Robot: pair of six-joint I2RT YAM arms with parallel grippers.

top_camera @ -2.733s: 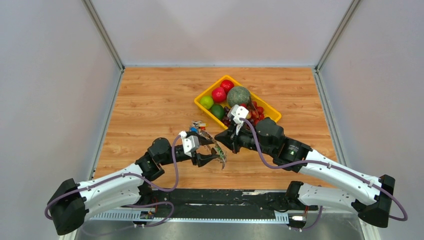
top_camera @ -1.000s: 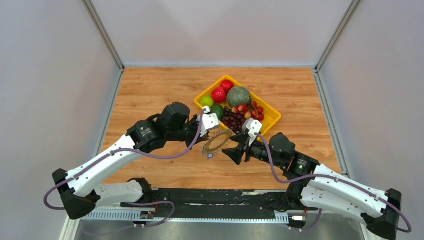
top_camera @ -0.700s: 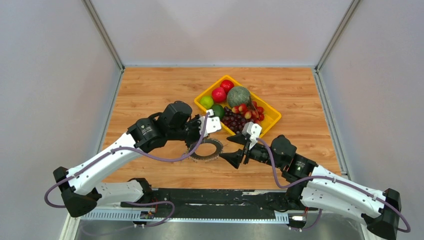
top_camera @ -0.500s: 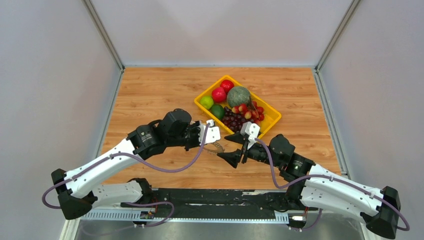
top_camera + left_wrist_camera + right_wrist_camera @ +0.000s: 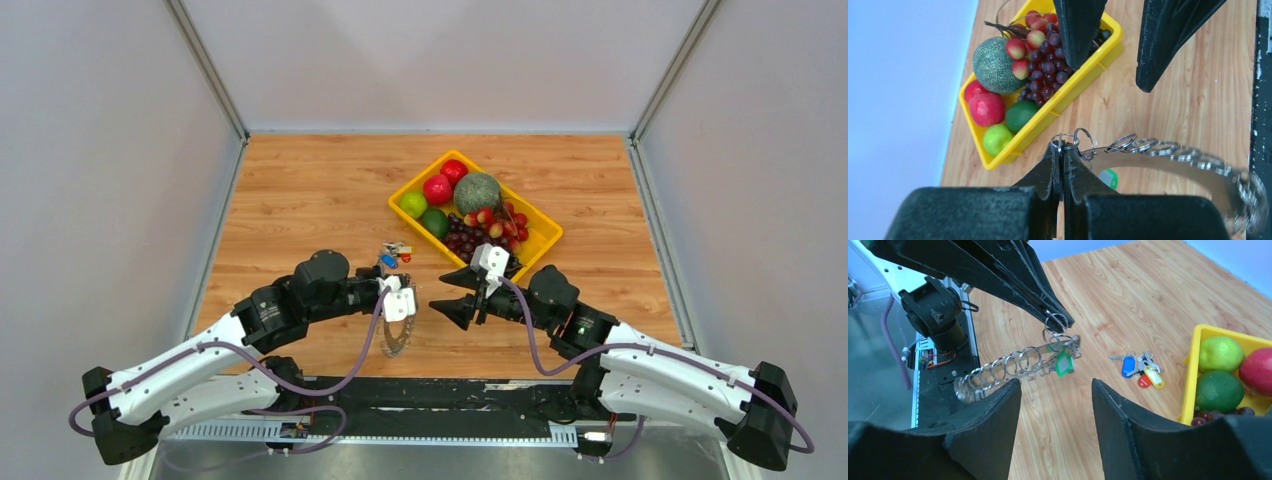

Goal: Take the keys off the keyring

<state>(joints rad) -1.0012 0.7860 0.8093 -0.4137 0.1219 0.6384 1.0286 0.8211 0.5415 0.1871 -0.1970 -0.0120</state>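
Clamps the left gripper (image 5: pixel 1063 150) fully closed on a small loop of the keyring (image 5: pixel 1008 365), holding it above the counter (image 5: pixel 1128 300) near the middle of the near edge, probably so the green-capped key (image 5: pixel 1063 364) dangles free. Poses the right gripper (image 5: pixel 1055 384) wide open and empty just across from that key, apparently ready to seize it.

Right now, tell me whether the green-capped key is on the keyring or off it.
On: the green-capped key hangs from the keyring, which the left fingers hold above the table.
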